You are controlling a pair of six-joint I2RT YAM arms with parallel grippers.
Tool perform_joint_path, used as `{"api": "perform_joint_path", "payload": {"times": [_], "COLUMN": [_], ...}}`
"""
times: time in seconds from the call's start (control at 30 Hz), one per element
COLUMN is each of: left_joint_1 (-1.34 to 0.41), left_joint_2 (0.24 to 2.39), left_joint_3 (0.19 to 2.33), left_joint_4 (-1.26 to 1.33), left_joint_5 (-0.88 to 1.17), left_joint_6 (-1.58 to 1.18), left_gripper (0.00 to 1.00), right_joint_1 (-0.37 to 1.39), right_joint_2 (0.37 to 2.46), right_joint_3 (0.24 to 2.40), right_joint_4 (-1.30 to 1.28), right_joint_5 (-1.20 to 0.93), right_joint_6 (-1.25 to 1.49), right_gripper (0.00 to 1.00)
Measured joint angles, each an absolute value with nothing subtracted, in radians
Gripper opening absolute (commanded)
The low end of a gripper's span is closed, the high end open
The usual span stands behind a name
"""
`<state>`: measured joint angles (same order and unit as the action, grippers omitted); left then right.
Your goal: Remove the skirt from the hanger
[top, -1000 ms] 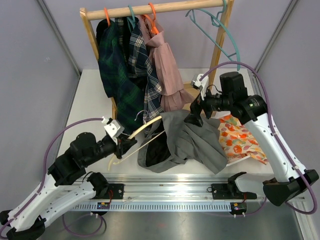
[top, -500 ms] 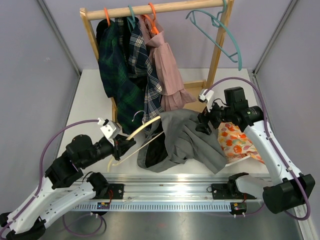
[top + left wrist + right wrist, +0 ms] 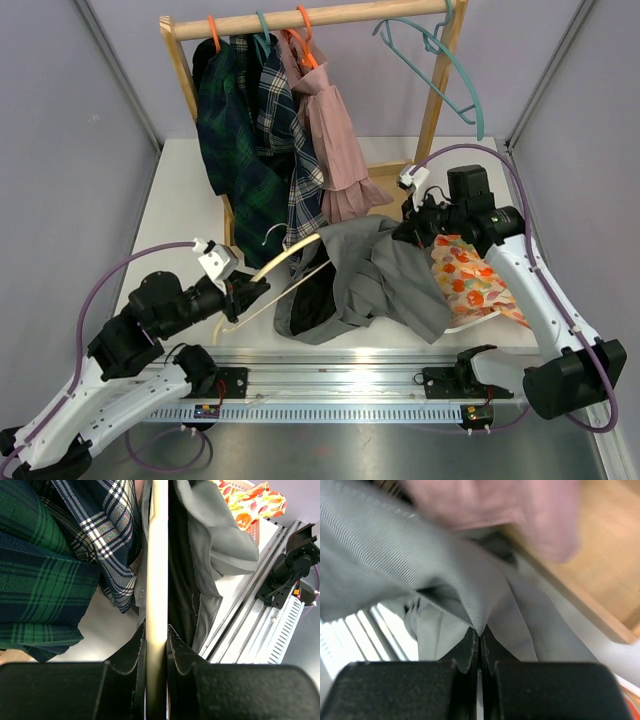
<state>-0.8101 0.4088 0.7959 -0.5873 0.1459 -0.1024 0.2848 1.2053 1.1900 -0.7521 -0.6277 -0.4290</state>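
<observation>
Fabric of the grey skirt (image 3: 385, 285) lies heaped on the table (image 3: 180, 200), near the middle of the near edge and a little toward the right side. Its dark lining shows on the left of the heap. My right gripper (image 3: 408, 232) sits at the far right of the heap, its jaws closed tight on a fold of grey cloth; my right wrist view shows that fold pinched to a point between them (image 3: 479, 632). My left gripper (image 3: 243, 293) is near the near edge, left of centre, clamped narrow around the pale wooden hanger (image 3: 290, 262). The hanger slants away toward the skirt, and its far end touches the skirt's left edge. I cannot tell whether the skirt is clipped to it. A floral cloth (image 3: 480, 275) lies just beside the skirt toward the right edge. At the far edge stands a wooden rack (image 3: 300, 18) with plaid garments (image 3: 240, 140), a pink garment (image 3: 335, 140) and a teal hanger (image 3: 455, 70).
</observation>
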Motion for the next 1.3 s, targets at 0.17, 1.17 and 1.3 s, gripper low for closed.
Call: {"api": "perform_joint_path", "payload": {"times": [0.17, 1.17, 1.3], "left_joint_1": [-0.810, -0.810, -0.810], "left_joint_2": [0.400, 0.251, 0.250], "left_joint_3": [0.809, 0.958, 0.958], "left_joint_4": [-0.623, -0.811, -0.810], "left_joint_5": [0.144, 0.096, 0.096], "left_joint_6": [-0.075, 0.010, 0.010], "left_gripper": [0.00, 0.00, 0.00], "right_joint_1": [0.267, 0.187, 0.186], "right_joint_2": [1.143, 1.114, 1.113], "right_joint_3": [1.191, 1.093, 1.081], "right_joint_4": [-0.669, -0.588, -0.589], "right_joint_5": [-0.502, -0.167, -0.191], "right_joint_6": [-0.309, -0.074, -0.093], "right_gripper": [0.00, 0.00, 0.00]}}
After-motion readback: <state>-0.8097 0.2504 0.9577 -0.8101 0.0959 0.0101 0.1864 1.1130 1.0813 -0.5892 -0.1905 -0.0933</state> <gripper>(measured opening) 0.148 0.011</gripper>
